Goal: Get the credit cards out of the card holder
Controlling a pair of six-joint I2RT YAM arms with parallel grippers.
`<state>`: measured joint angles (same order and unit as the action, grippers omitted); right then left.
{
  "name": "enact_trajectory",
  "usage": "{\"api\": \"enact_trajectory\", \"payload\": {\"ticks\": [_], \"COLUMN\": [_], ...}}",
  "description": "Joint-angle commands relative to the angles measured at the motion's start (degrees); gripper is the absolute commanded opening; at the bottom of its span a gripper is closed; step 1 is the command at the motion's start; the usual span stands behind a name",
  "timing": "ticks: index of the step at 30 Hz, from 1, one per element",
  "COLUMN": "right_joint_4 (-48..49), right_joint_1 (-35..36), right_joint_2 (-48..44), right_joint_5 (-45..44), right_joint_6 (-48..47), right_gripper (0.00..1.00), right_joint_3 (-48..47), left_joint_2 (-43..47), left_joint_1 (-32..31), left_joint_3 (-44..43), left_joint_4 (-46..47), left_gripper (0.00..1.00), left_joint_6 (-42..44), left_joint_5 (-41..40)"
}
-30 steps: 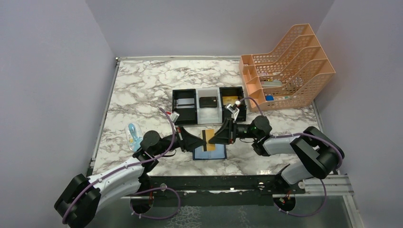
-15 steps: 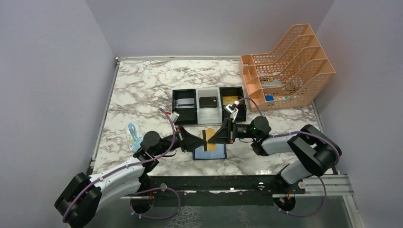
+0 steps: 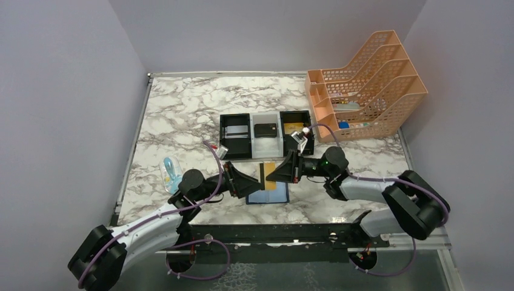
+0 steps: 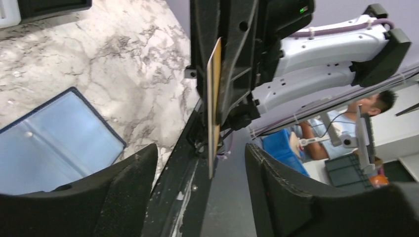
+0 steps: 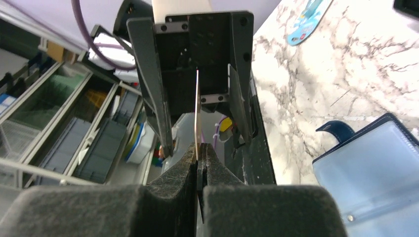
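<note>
Holder [image 3: 273, 197] lies open and flat on the marble table [image 3: 182, 115], pale blue pockets up, tab midway along its upper-left edge as seen from the right wrist.

Right gripper [image 5: 198, 154]: fingers pressed together on the edge of a gold card [image 3: 267, 171]. The card hangs in the air just above the holder's far edge, clear of it. From both wrist cameras I see it edge-on, a thin straight line. From above, a black stripe runs down its left side.

Left gripper [image 4: 200, 158]: jaws spread wide, one finger on each side of the card, gripping nothing. I see gaps between both pads and the card. It faces the right gripper head-on, over the holder's left half.

Beyond the holder, a row of three trays [image 3: 235, 153]. One card in each: a grey card [image 3: 237, 130] in the left one, a black card [image 3: 265, 129] in the middle one, a second gold card [image 3: 294, 127] in the right one.

Further off to the holder's right and back, a peach rack [image 3: 370, 79]. Left of the holder, a small blue item [image 3: 170, 173] on the table; I cannot tell what it is.
</note>
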<state>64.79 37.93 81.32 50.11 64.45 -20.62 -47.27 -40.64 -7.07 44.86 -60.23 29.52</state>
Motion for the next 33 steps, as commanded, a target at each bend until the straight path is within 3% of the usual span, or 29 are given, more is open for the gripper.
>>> {"api": "enact_trajectory", "payload": {"ticks": [1,5,10,14,17,22,27,33], "right_joint_4": [-16.5,-32.82,-46.21,-52.81,-57.07,-62.95,-65.35,-69.55], "right_joint_1": [-0.08,-0.07,-0.05,-0.05,-0.05,-0.05,-0.1,-1.48], "right_joint_2": [-7.24,-14.71,-23.3,-27.76,-29.87,-32.59,-31.48,-23.55], "right_joint_5": [-8.08,-15.67,-25.67,-31.03,-35.22,-44.13,-53.64,-67.29], "right_joint_6": [-9.61,-18.22,-26.56,-32.33,-36.48,-42.31,-46.45,-48.57], "right_gripper": [0.01,0.01,0.01,0.01,0.01,0.01,0.01,0.01], "right_joint_3": [-1.03,-2.82,-4.43,-5.68,-7.05,-8.37,-9.92,-15.86], "left_joint_2": [2.87,5.48,5.81,4.39,3.4,1.63,1.58,-0.79], "left_joint_1": [-0.29,-0.23,-0.27,-0.27,-0.23,-0.23,-0.25,-0.23], "left_joint_3": [-2.44,-7.54,-17.48,-24.92,-29.67,-39.2,-37.74,-36.11], "left_joint_4": [-10.07,-27.69,-52.08,-63.99,-68.81,-77.0,-78.71,-80.6], "left_gripper": [0.82,0.99,0.99,0.99,0.99,0.99,0.99,0.99], "left_joint_6": [4.68,11.78,20.48,25.05,25.17,29.16,32.78,32.46], "left_joint_5": [-2.24,-8.19,-20.85,-30.39,-35.4,-35.38,-47.44,-48.61]}}
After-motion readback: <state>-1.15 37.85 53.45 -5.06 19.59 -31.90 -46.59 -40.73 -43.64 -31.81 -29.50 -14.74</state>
